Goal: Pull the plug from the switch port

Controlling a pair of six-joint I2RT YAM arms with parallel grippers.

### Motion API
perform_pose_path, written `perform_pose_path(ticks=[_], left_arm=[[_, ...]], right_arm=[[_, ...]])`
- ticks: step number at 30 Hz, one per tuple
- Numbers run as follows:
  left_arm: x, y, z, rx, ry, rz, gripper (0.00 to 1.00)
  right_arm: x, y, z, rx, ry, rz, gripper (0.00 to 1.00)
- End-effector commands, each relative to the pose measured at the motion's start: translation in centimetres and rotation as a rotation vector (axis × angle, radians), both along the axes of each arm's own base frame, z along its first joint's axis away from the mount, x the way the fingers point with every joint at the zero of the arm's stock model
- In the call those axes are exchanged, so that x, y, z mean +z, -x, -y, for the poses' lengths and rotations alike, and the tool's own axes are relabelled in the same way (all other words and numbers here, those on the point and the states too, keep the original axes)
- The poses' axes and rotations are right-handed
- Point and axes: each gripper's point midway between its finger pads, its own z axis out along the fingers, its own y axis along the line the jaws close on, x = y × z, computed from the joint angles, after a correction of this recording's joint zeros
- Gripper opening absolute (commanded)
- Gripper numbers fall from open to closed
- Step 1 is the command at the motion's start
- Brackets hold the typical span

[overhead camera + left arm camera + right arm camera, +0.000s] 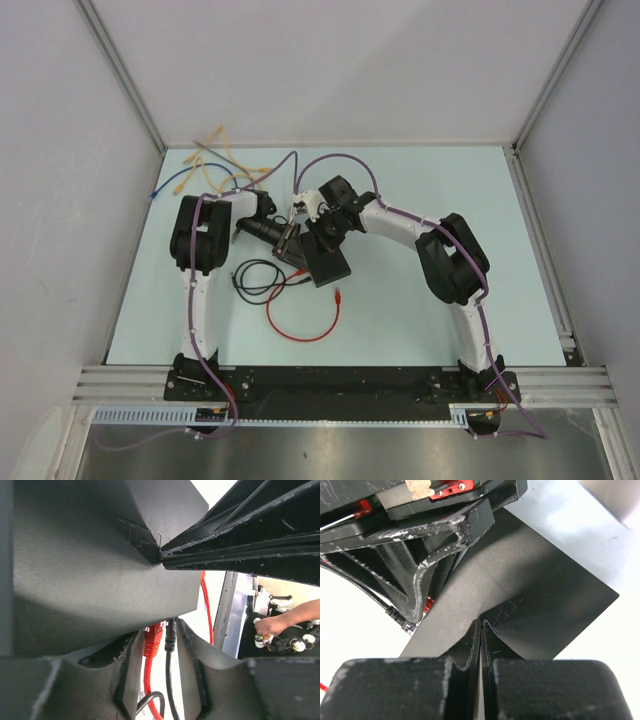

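Pale table carries the box at centre, seemingly pinned by the clenched right gripper so it cannot slide while the left gripper straddles the red plug and black plug at its 8 o'clock edge; whether it is pinching them, I cannot tell.

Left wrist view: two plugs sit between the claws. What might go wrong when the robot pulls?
1. The left gripper straddles both the red plastic plug and the slim black plug, so it might pinch or pull the wrong one, or both.
2. The shut right gripper presses on the flat matte-black box only with its tips; a hard tug could slide or tilt the box.
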Motion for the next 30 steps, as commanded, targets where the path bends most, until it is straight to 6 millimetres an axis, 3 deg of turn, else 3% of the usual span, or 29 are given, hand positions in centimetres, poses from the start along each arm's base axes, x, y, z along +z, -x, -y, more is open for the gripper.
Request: perform_pose_path(ticks=[1, 4, 13, 16, 20, 25, 29, 30], left_arm=[[-0.3, -0.2, 0.4, -0.064, 0.007, 0.139, 0.35], [-0.5, -0.1, 0.4, -0.057, -0.017, 0.136, 0.3], [-0.6, -0.2, 1.1, -0.039, -0.044, 0.084, 0.0], [-0.3, -0.7, 0.3, -0.095, -0.08, 0.112, 0.0], [-0.5, 0.1, -1.3, -0.154, -0.139, 0.089, 0.0], [-0.8, 3.4, -1.9, -0.167, -0.118, 0.019, 0.0], [-0.3, 2.9, -1.5, -0.094, -0.065, -0.03, 0.0], [0.2, 1.7, -1.4, -0.071, -0.049, -0.02, 0.0]], right_arm=[[-2.6, 0.2, 1.5, -0.018, 0.076, -0.026, 0.01], [-2.5, 0.2, 1.5, -0.018, 0.076, -0.026, 0.01], [-2.5, 0.1, 1.5, -0.019, 0.074, -0.023, 0.01], [-2.5, 0.1, 1.6, -0.022, 0.075, -0.023, 0.02], [-2.5, 0.2, 1.6, -0.02, 0.076, -0.024, 0.02], [-2.5, 0.3, 1.7, -0.024, 0.082, -0.024, 0.02], [-2.5, 0.1, 1.9, -0.027, 0.086, -0.021, 0.02], [-2.4, 0.1, 1.8, -0.027, 0.084, -0.019, 0.02]])
